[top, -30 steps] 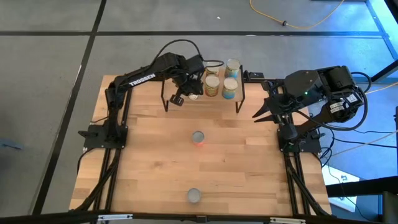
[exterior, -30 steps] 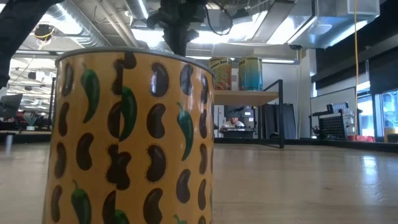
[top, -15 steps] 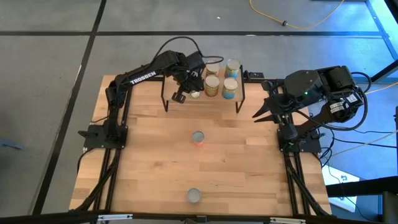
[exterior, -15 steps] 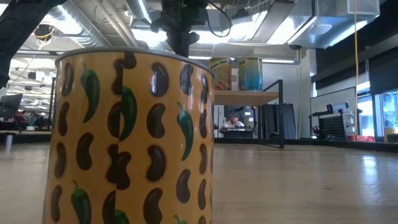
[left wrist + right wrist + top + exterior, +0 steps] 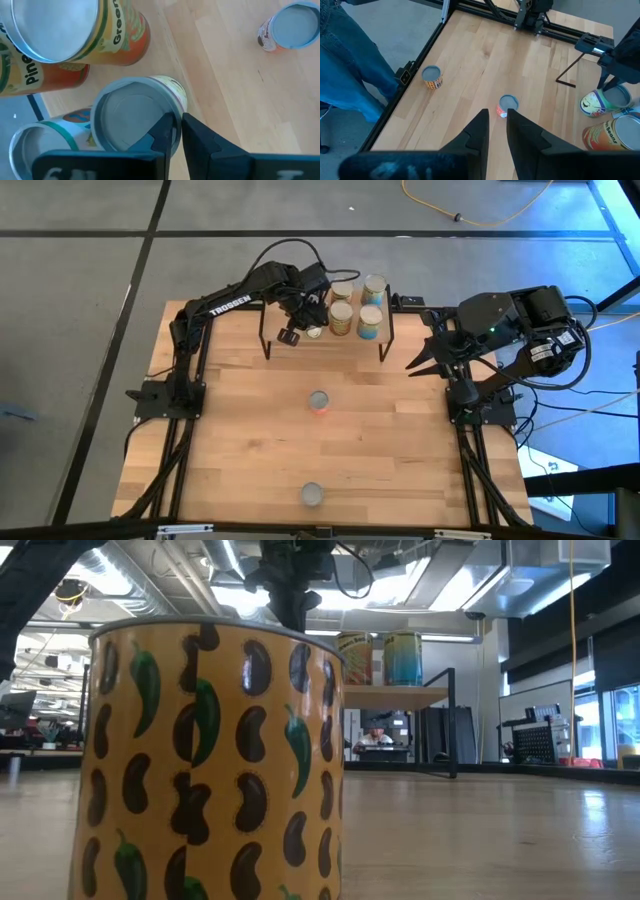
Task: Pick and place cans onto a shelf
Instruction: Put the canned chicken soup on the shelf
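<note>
The shelf (image 5: 386, 340) stands at the table's far middle with several cans (image 5: 341, 318) on it; it also shows in the low view (image 5: 395, 693). My left gripper (image 5: 297, 332) reaches over the shelf's left part and is just opening at a white-and-green can (image 5: 130, 117), next to the orange cans (image 5: 120, 40). An orange-red can (image 5: 318, 401) stands mid-table. A yellow bean can (image 5: 312, 495) stands by the near edge. My right gripper (image 5: 413, 364) waits open and empty at the right. My left gripper has the white-and-green can's top rim (image 5: 176, 112) between its two slightly parted fingers, one finger over the silver lid and one outside the wall. The fingers come from above, slanting down. The can stays upright; whether its base rests on the shelf, I cannot tell.
The yellow bean can (image 5: 210, 760) fills the low view's left and hides the white-and-green can there. A person in blue trousers (image 5: 350, 60) stands beside the table. Bare wood lies between the two table cans and the arms' bases.
My left gripper has gone a little toward the table's far edge and toward the cans on the shelf, taking the white-and-green can with it, then started to open.
</note>
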